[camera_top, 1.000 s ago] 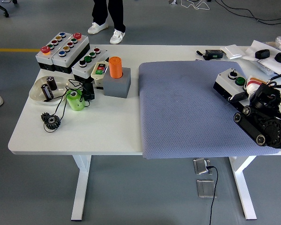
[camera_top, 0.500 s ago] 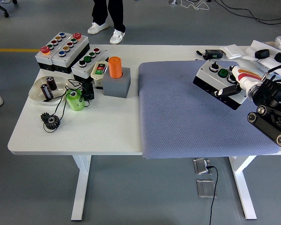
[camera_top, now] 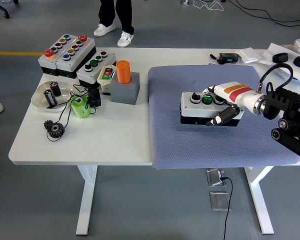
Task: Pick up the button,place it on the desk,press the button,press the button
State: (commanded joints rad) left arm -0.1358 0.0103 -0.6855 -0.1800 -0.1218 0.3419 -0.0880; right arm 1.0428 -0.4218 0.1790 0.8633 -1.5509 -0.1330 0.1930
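Observation:
A white button box (camera_top: 200, 106) with a black base, a green button and black knobs on top is over the middle of the blue-grey mat (camera_top: 190, 140). My right hand (camera_top: 225, 107) is shut on its right end, thumb in front, white fingers over the top. Whether the box touches the mat I cannot tell. My right arm (camera_top: 290, 115) comes in from the right edge. The left arm is out of view.
Several other button boxes (camera_top: 70, 52) stand at the table's back left, beside an orange cylinder in a grey block (camera_top: 124, 82), a bowl (camera_top: 42, 100), a green cup (camera_top: 80, 107) and a black gear (camera_top: 55, 130). Clutter lies at the back right (camera_top: 285, 57). A person's legs (camera_top: 115, 17) stand beyond the table.
My right hand has carried the button box leftward from the mat's right edge to its middle and brought it from tilted to level.

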